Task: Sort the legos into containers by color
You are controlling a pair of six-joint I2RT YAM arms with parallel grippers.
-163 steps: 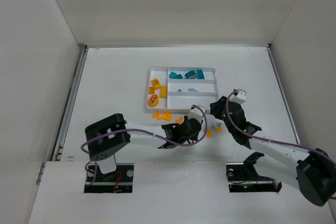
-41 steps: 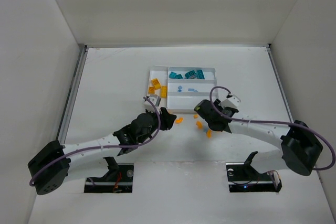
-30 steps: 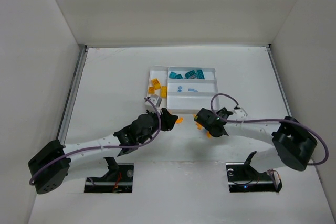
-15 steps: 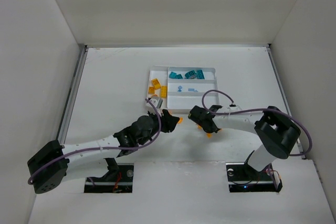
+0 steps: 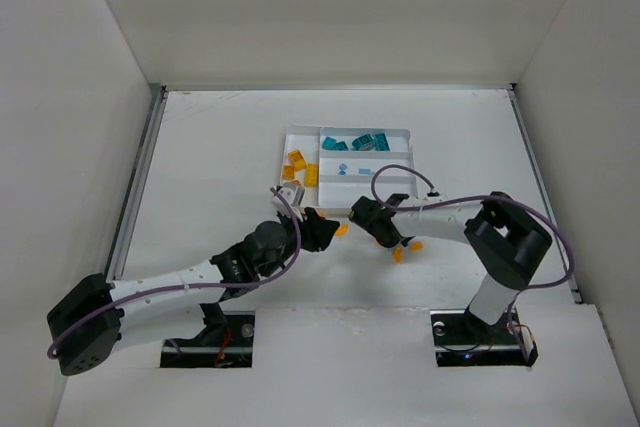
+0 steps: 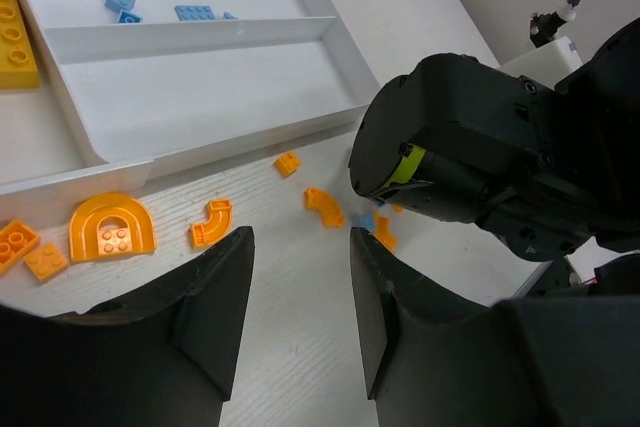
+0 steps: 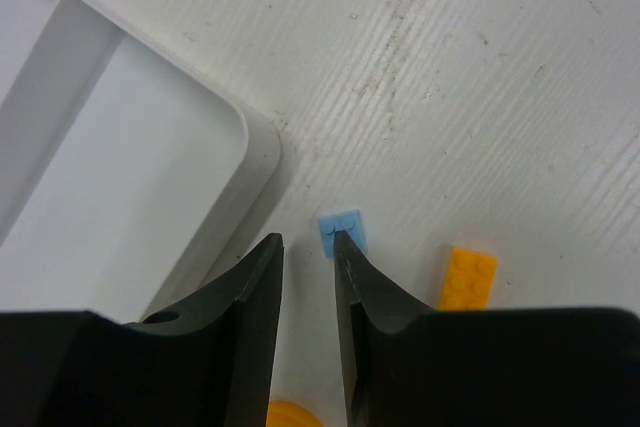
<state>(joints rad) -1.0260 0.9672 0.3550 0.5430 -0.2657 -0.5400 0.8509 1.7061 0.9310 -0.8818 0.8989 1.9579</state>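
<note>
Two arms meet low over the table [image 5: 215, 162] at the near edge of the white tray [image 5: 347, 128]. The right gripper [image 7: 306, 242] has its jaws apart by a narrow gap with nothing between them. A light blue brick [image 7: 343, 230] lies flat on the table, touching the tip of one finger on its outer side, just off the tray's rounded corner. A yellow-orange brick [image 7: 470, 277] lies near it. The left gripper [image 6: 298, 247] hovers beside the right one, jaws apart and holding nothing. Below it, along the tray's near wall, lie an orange arch [image 6: 112, 232], a curved orange piece [image 6: 212, 222] and several smaller orange pieces. In the tray, teal bricks [image 5: 362, 141] occupy the far long section. Light blue plates [image 6: 195, 13] lie in the middle long section. Yellow-orange bricks [image 5: 298, 162] sit in the tall narrow section (the one on the left in the top view).
</note>
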